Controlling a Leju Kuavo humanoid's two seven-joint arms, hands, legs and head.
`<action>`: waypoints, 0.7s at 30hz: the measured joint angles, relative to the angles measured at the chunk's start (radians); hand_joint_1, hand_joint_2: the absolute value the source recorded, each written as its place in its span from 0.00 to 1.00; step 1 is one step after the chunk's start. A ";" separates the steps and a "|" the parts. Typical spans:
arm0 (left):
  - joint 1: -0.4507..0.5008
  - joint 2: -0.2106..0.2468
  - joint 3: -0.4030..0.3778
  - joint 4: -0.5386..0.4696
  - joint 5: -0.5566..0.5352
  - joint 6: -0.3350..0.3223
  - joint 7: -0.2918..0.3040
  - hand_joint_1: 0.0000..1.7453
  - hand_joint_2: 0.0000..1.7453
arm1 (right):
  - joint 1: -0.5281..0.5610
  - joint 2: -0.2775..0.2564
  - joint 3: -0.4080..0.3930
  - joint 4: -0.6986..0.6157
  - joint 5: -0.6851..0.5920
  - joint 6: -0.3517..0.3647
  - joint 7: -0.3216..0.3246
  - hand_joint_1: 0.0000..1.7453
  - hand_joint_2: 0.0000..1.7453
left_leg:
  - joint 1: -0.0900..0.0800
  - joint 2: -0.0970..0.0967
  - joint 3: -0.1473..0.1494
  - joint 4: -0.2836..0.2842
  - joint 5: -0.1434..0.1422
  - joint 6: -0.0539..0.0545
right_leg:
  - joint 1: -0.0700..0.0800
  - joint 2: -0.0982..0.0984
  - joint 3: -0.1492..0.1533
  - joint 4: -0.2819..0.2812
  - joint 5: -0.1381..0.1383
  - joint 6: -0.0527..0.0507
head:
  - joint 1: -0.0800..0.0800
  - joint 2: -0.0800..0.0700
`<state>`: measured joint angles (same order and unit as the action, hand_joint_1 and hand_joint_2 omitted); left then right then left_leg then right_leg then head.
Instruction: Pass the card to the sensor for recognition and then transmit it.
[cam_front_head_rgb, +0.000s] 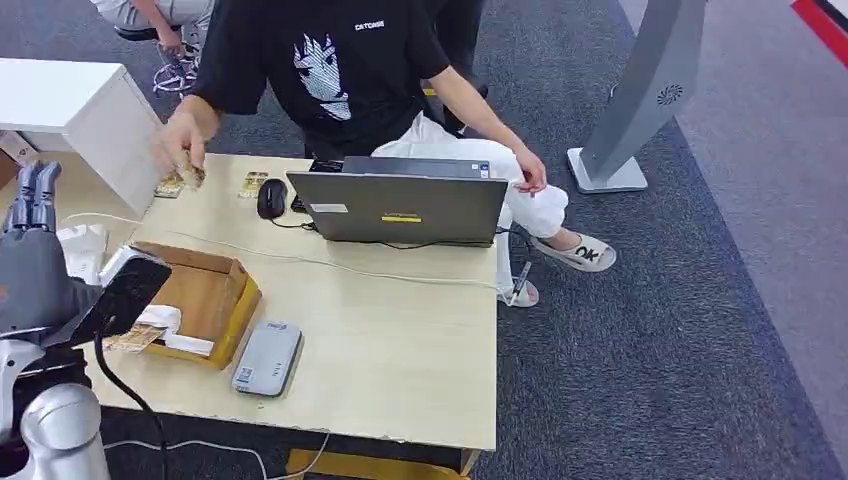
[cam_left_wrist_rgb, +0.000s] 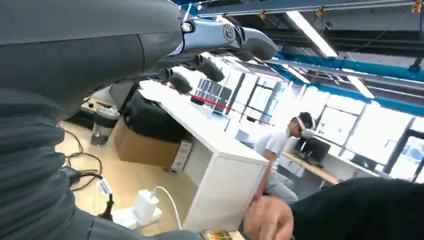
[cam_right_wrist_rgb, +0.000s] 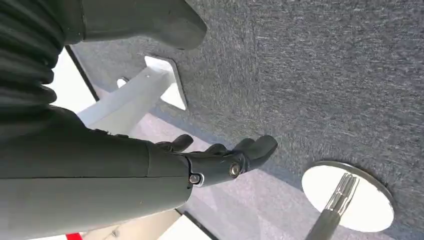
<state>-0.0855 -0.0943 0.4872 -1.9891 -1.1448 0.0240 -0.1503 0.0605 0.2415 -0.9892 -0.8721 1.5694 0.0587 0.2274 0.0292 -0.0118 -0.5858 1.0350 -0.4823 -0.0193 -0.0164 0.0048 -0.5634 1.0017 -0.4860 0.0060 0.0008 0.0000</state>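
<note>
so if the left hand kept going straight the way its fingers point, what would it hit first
Likely the white cabinet beyond the table's far left corner: the left hand is raised with its fingers aimed that way. Depth is unclear, so it might pass above.

On the desk (cam_front_head_rgb: 400, 340): box (cam_front_head_rgb: 200, 290) at left, card reader (cam_front_head_rgb: 266, 358) just right of it, laptop (cam_front_head_rgb: 405, 205) behind, mouse (cam_front_head_rgb: 271, 198) left of laptop. Card (cam_front_head_rgb: 186, 177) in person's hand (cam_front_head_rgb: 178, 143) above far-left corner.
</note>
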 joint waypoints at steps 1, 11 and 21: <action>0.002 -0.006 0.003 -0.009 0.002 -0.001 0.000 0.00 1.00 | 0.000 0.000 0.000 0.000 0.000 0.000 0.000 0.00 1.00 | 0.000 0.000 0.000 0.000 0.000 0.000 | 0.000 0.000 0.000 0.000 0.000 0.000 | -0.001 0.000; 0.012 -0.040 0.016 -0.049 0.010 -0.003 0.000 0.00 1.00 | 0.001 0.000 -0.003 0.000 0.000 0.000 0.000 0.00 1.00 | 0.000 0.000 0.000 0.000 0.000 0.000 | 0.000 0.000 0.000 0.000 0.000 0.000 | 0.000 0.000; 0.156 -0.153 0.143 -0.200 0.390 0.065 -0.132 0.00 1.00 | 0.004 0.009 -0.026 -0.008 0.000 0.013 -0.003 0.00 1.00 | 0.000 0.000 -0.001 0.000 -0.002 0.001 | 0.000 0.000 0.000 0.000 -0.002 0.000 | 0.000 0.000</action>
<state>0.0706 -0.2475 0.6303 -2.1886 -0.7547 0.0885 -0.2827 0.0644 0.2506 -1.0151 -0.8804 1.5694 0.0721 0.2247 0.0289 -0.0115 -0.5867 1.0349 -0.4847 -0.0183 -0.0165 0.0049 -0.5633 1.0015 -0.4877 0.0063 0.0004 0.0000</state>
